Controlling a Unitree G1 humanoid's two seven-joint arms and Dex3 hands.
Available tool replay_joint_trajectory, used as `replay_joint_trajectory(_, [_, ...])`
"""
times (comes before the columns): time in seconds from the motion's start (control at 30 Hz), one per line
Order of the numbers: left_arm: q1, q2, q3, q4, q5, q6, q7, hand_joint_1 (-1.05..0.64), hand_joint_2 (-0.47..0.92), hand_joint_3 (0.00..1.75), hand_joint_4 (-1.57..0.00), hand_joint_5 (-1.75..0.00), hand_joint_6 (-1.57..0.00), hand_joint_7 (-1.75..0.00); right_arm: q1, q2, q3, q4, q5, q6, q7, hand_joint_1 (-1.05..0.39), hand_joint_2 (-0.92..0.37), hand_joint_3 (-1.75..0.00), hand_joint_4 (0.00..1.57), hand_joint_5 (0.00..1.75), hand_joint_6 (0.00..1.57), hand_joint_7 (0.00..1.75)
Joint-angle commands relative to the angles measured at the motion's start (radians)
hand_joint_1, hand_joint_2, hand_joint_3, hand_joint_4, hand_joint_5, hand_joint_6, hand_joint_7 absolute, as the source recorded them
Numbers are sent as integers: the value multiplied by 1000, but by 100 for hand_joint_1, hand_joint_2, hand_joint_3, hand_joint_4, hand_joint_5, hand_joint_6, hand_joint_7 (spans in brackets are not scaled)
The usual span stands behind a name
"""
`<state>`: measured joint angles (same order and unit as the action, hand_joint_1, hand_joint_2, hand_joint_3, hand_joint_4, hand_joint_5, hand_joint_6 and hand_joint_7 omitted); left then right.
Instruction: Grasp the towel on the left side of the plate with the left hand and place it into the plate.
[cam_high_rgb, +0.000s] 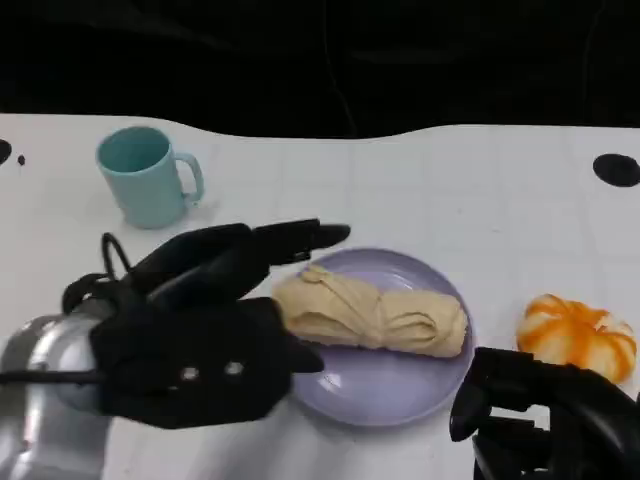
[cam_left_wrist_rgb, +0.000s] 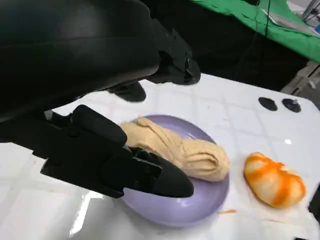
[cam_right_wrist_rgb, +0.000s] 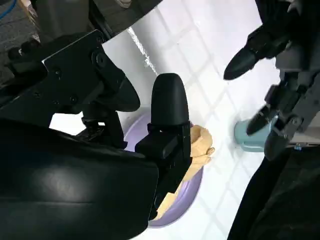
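Your robot's left hand (cam_high_rgb: 200, 330) hovers at the purple plate's (cam_high_rgb: 390, 385) left rim, fingers (cam_high_rgb: 300, 238) spread and holding nothing; the rolled tan towel (cam_high_rgb: 370, 312) lies across the plate, so the placing looks done. The right hand (cam_high_rgb: 545, 410) waits low on the bench (cam_high_rgb: 450, 180), its fingers' state unclear. A teal mug (cam_high_rgb: 148, 175) and an orange pumpkin (cam_high_rgb: 578, 335) stand apart, blocking nothing.

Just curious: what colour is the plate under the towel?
Pale lilac; the plate shows best in the head view.
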<state>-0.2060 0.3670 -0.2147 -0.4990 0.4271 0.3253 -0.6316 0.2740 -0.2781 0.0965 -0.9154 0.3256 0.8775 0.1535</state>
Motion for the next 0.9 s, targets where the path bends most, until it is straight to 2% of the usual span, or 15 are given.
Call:
replay_joint_trajectory(0.03, [79,27,96,-90,-131,51,-32,-38,92,29,-85,-36,-76,-9,-6,-7,-2,-1,-4,5,-4,-5,-52,-128,72,175,63,158])
replay_joint_trajectory(0.2, [187,24,205,-173,-297,95,-24,-24,92,35,-94,-43,-92,-11,-11,-2,6,3,-5,4,-9,-4,-52,-129,73,175,64,158])
replay_joint_trajectory(0.23, [215,13,231,-189,-334,103,-16,-23,92,36,-94,-48,-95,-10,-13,-2,9,1,-7,9,-13,-5,-51,-129,73,175,64,158])
replay_joint_trajectory(0.27, [236,5,251,-201,-368,111,-10,-20,92,37,-92,-61,-102,-11,-14,-2,11,-1,-8,13,-16,-6,-51,-128,73,175,64,158])
replay_joint_trajectory(0.33, [287,-20,298,-228,-441,131,8,-18,92,38,-89,-72,-109,-12,-17,0,15,-5,-8,19,-22,-7,-50,-128,73,175,64,157])
replay_joint_trajectory(0.4, [345,-43,342,-253,-500,131,31,-19,92,39,-87,-90,-114,-18,-18,1,16,-5,-5,19,-24,-7,-51,-128,73,175,64,157])
replay_joint_trajectory(0.43, [377,-60,367,-269,-534,142,46,-19,92,39,-86,-99,-113,-25,-19,3,16,-4,-3,18,-23,-7,-51,-128,73,175,64,157])
replay_joint_trajectory(0.47, [401,-71,384,-283,-560,153,60,-20,92,39,-83,-109,-104,-48,-19,5,15,-3,0,19,-23,-6,-51,-128,73,175,64,157])
replay_joint_trajectory(0.53, [454,-117,422,-325,-632,225,111,-22,92,40,-82,-119,-91,-75,-22,7,10,-3,6,22,-20,-5,-52,-128,74,175,64,157])
replay_joint_trajectory(0.57, [481,-146,440,-346,-677,260,138,-22,91,41,-82,-122,-89,-83,-24,6,8,-2,7,24,-19,-5,-52,-128,74,175,64,158])
replay_joint_trajectory(0.6, [498,-162,453,-362,-712,285,158,-22,88,50,-79,-131,-83,-97,-26,5,6,-2,7,25,-18,-5,-51,-128,74,175,64,158])
replay_joint_trajectory(0.67, [537,-195,460,-383,-761,303,197,-23,83,65,-75,-142,-76,-113,-29,2,1,0,7,27,-15,-5,-51,-128,74,175,64,158])
replay_joint_trajectory(0.77, [576,-222,455,-386,-808,312,241,-26,77,80,-73,-150,-73,-123,-27,2,-6,10,11,21,-9,-4,-51,-129,74,175,64,158])
replay_joint_trajectory(0.83, [586,-225,452,-360,-821,292,254,-27,77,82,-74,-149,-74,-124,-26,2,-9,15,11,19,-5,-3,-51,-129,74,175,64,158])
replay_joint_trajectory(0.9, [592,-223,447,-329,-821,269,260,-30,78,81,-80,-152,-74,-138,-25,0,-10,16,9,17,-2,-3,-51,-130,73,175,64,158])
